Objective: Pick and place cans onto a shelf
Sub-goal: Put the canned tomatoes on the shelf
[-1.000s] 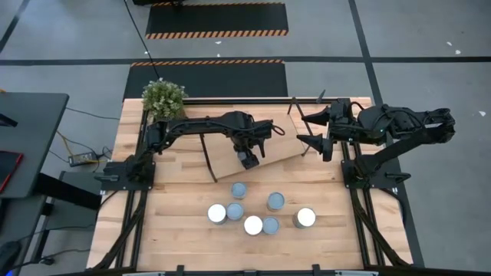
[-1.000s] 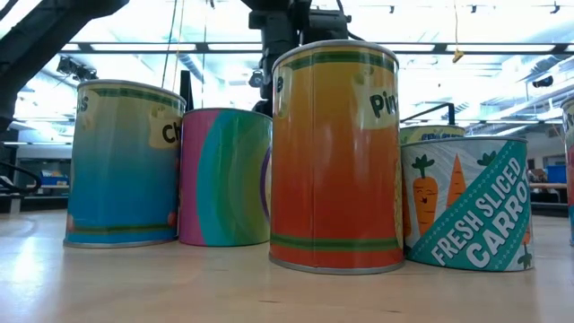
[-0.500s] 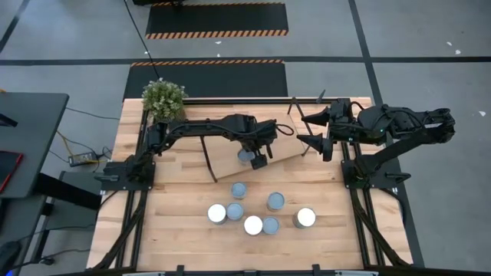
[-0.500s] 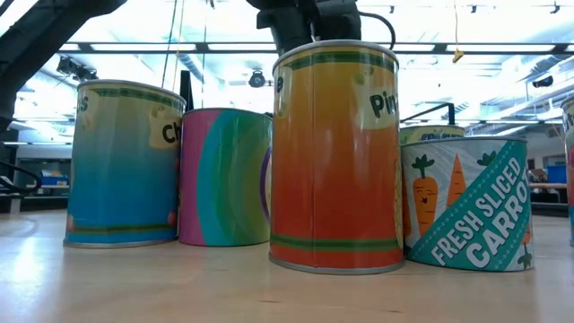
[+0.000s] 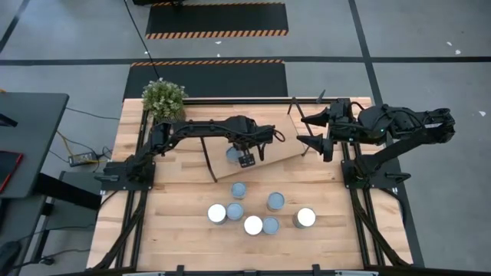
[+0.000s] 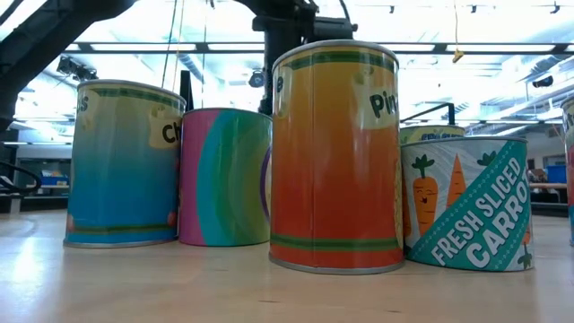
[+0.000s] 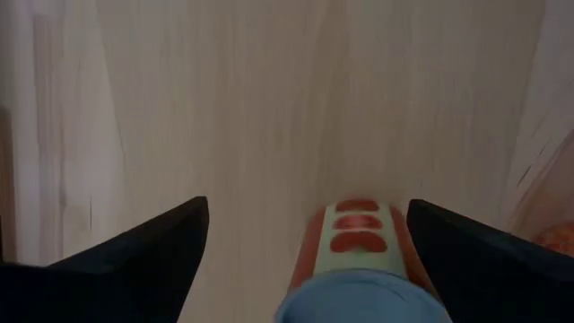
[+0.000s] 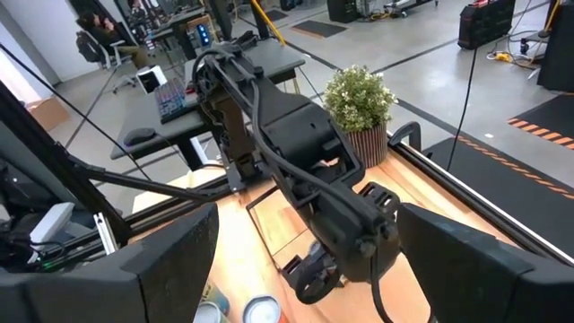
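A can (image 5: pixel 233 153) with a pale blue-grey top stands upright on the shelf (image 5: pixel 280 147), a light-wood board with black frame ends lying aslant on the far half of the table. My left gripper (image 5: pixel 246 159) is open above it. In the left wrist view the can (image 7: pixel 359 260) stands between the two spread fingers (image 7: pixel 308 205), nearer one of them and apart from the other. Several more cans (image 5: pixel 253 211) stand grouped on the table's near half and fill the low view (image 6: pixel 334 152). My right gripper (image 5: pixel 307 129) is open and empty over the shelf's right end.
A potted green plant (image 5: pixel 163 97) stands at the table's far left corner. The shelf's thin black frame ends (image 5: pixel 209 159) stick up and out from the board. Bare tabletop lies between the shelf and the group of cans. People sit at desks in the room beyond (image 8: pixel 99 31).
My left gripper has kept about the same height over the shelf, swinging toward the table's right edge and back. The can's pale top, hidden under the gripper a second ago, now shows beside it on the board.
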Available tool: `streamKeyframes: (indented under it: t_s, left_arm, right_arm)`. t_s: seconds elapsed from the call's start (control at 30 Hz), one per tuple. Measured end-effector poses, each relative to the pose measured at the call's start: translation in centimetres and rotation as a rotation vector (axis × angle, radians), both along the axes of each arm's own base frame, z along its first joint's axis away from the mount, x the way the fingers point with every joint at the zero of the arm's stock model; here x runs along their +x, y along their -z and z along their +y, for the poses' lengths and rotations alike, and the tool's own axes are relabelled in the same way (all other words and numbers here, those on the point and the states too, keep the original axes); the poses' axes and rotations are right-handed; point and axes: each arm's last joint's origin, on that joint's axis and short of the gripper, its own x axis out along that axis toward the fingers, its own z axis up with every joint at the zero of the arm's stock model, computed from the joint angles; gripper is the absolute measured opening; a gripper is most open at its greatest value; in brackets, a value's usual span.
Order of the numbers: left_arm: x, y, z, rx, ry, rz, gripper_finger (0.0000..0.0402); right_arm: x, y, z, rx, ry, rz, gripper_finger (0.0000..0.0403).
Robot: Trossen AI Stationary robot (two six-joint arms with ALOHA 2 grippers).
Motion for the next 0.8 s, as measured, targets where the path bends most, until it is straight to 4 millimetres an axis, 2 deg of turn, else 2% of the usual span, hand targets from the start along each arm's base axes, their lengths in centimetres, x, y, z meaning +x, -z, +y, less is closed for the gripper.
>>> streamKeyframes:
  t_s: [0.53,0.8]
  left_arm:
    - [-1.6,0.1,4.3,-0.06,-0.127,0.059,0.0375]
    - [-3.2,0.0,6.5,-0.081,-0.142,0.15,0.0375]
  right_arm:
    - [0.0,-0.1,0.0,0.01,0.002,-0.016,0.0348]
    - [0.0,-0.1,0.0,0.008,0.001,-0.014,0.0348]
